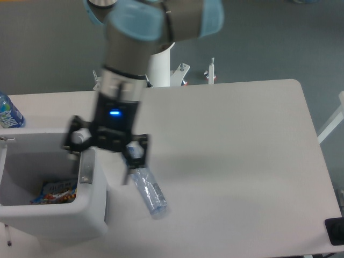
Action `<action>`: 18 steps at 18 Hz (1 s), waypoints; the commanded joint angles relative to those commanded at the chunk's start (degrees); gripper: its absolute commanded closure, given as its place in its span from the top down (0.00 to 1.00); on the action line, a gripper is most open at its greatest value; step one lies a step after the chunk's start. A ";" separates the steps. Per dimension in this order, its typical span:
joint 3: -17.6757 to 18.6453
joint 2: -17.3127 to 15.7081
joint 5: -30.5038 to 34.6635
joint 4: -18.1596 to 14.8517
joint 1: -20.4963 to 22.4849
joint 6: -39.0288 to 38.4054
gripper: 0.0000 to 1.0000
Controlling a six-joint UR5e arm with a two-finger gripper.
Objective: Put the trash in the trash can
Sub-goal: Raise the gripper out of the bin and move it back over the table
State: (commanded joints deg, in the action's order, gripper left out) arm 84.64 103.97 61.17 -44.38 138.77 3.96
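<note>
White and bare across most of its top, one bench (231, 145) carries everything. One white trash can (64, 215) sits at its 8 o'clock corner, a grey tab (86, 167) on the rim. One end effector (102, 156) hangs just beside that rim with fingers spread, gripping nothing. One crushed clear bottle (148, 189) lies on the bench toward 6 o'clock. One snack packet (55, 192) lies inside the can, its print unreadable. One blue-labelled water bottle (8, 112) stands at 9 o'clock.

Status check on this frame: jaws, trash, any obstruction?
Gripper jaws open, empty, near the trash can's right rim. Snack packet in the trash can. Nothing blocks the bottle.
</note>
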 joint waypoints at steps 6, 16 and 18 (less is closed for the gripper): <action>0.97 2.02 0.70 -0.79 6.24 -0.80 1.00; 3.07 3.34 5.09 -3.95 10.12 -2.73 1.00; 3.43 4.56 6.23 -3.96 9.95 -2.56 1.00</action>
State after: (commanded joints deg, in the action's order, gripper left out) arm 88.07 108.54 67.41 -48.34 148.71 1.41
